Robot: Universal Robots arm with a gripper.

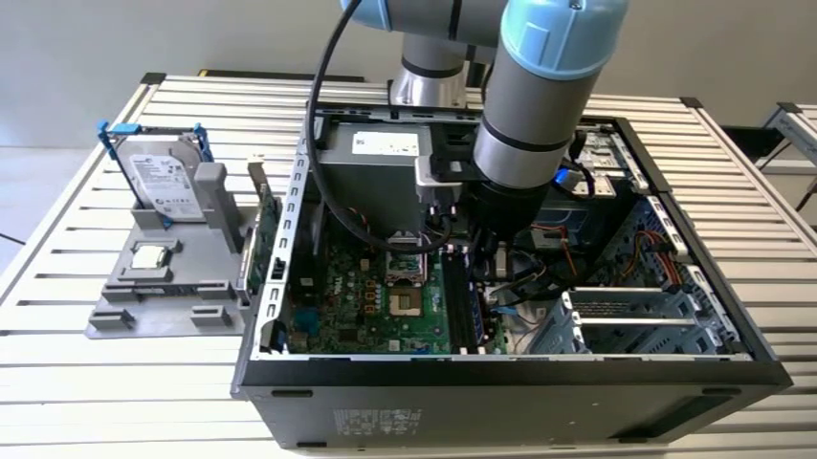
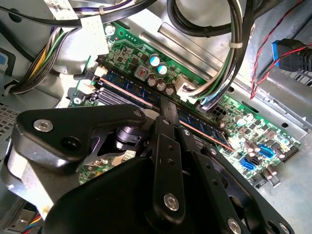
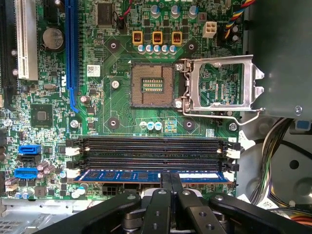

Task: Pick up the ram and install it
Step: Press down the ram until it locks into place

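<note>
Gripper (image 3: 170, 187) fingers closed together, tips pressing on top edge of ram (image 3: 126, 175); ram seated lengthwise in slot (image 3: 151, 155) row on motherboard (image 3: 122, 112).

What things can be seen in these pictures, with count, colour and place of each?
ram: one, blue with black chips, standing in the motherboard slot nearest the gripper.
empty slots: three, black, beside the ram.
motherboard: one, green, inside the case.
processor socket: one, empty, its silver latch frame swung open.
case: one, black, open, on the table.
power supply: one, grey, at the far end of the case.
hard drive: one, silver in a blue frame, upright on the holder.
processor: one, silver, lying on the holder.
holder: one, grey, at the exterior view's left.
table: one, white slats.
arm: one, grey and light blue.
gripper: one, black, shut on the ram.
</note>
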